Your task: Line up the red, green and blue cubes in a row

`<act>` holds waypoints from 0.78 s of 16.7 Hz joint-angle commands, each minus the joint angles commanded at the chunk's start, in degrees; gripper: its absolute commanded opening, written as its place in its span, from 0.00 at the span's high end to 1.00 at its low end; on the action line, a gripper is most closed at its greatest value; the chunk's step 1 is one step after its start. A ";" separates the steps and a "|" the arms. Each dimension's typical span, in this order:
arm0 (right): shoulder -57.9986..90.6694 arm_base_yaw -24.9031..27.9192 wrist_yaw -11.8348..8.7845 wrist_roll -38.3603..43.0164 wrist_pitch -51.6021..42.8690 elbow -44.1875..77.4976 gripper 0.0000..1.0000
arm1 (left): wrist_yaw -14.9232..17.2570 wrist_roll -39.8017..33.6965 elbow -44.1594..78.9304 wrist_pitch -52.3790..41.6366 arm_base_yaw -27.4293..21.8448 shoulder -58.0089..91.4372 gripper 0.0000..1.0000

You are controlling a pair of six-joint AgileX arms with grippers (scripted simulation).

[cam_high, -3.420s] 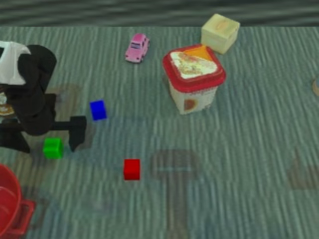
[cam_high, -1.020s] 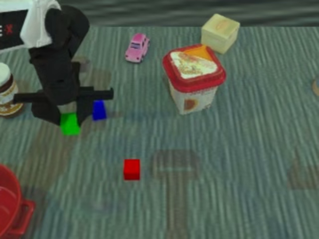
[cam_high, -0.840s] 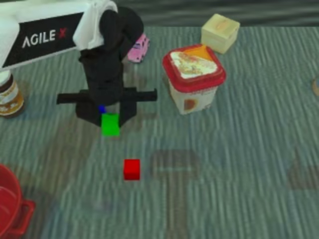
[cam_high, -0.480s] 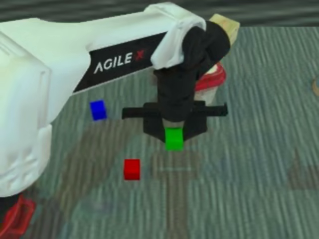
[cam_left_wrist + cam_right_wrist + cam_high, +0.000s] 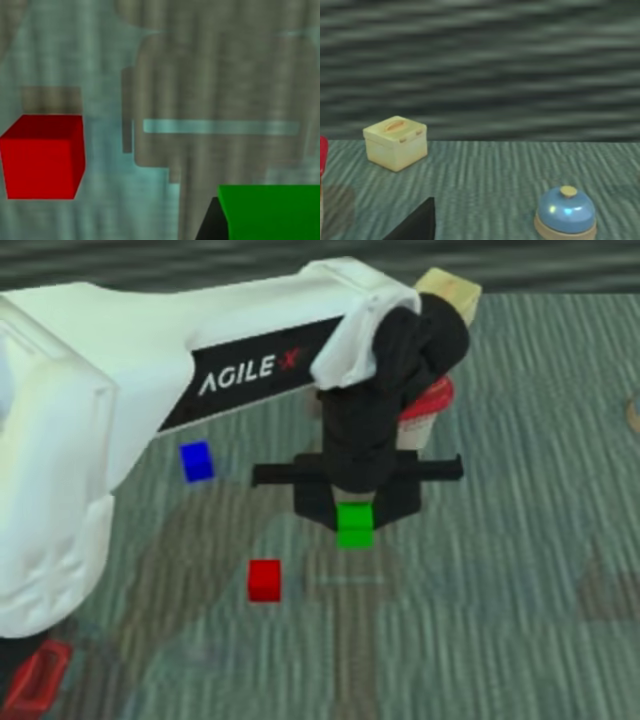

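My left gripper [image 5: 354, 512] hangs over the middle of the table, shut on the green cube [image 5: 354, 528], which is held above the cloth to the right of the red cube [image 5: 264, 580] and slightly farther back. The left wrist view shows the green cube [image 5: 272, 212] against a dark finger [image 5: 212, 229], with the red cube [image 5: 42, 156] resting on the table off to one side. Farther left and back on the table lies the blue cube [image 5: 196, 461]. My right gripper does not show in the top view; its wrist view shows only a dark tip [image 5: 417, 225].
The red-lidded white tub [image 5: 432, 400] stands just behind the left gripper, mostly hidden by the arm. A cream box [image 5: 455, 285] sits at the back, also in the right wrist view [image 5: 395, 142] along with a blue bell [image 5: 566, 210]. A red object [image 5: 35, 680] lies at the front left corner.
The left gripper took the green cube from the left side, lifted it and carried it right past the blue cube to the middle; in the last half second it barely shifted.
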 joint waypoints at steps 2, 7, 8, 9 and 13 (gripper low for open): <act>0.00 0.00 0.00 0.00 0.00 0.00 0.00 | 0.00 -0.09 -2.35 3.28 0.04 1.01 1.00; 0.00 0.00 0.00 0.00 0.00 0.00 0.00 | 0.00 -0.06 -7.84 11.09 -0.17 3.51 1.00; 0.00 0.00 0.00 0.00 0.00 0.00 0.00 | -0.01 -0.03 -8.09 11.45 -0.20 3.63 1.00; 0.00 0.00 0.00 0.00 0.00 0.00 0.00 | -0.01 -0.03 -8.09 11.45 -0.20 3.63 1.00; 0.00 0.00 0.00 0.00 0.00 0.00 0.00 | -0.01 -0.03 -8.09 11.45 -0.20 3.63 0.85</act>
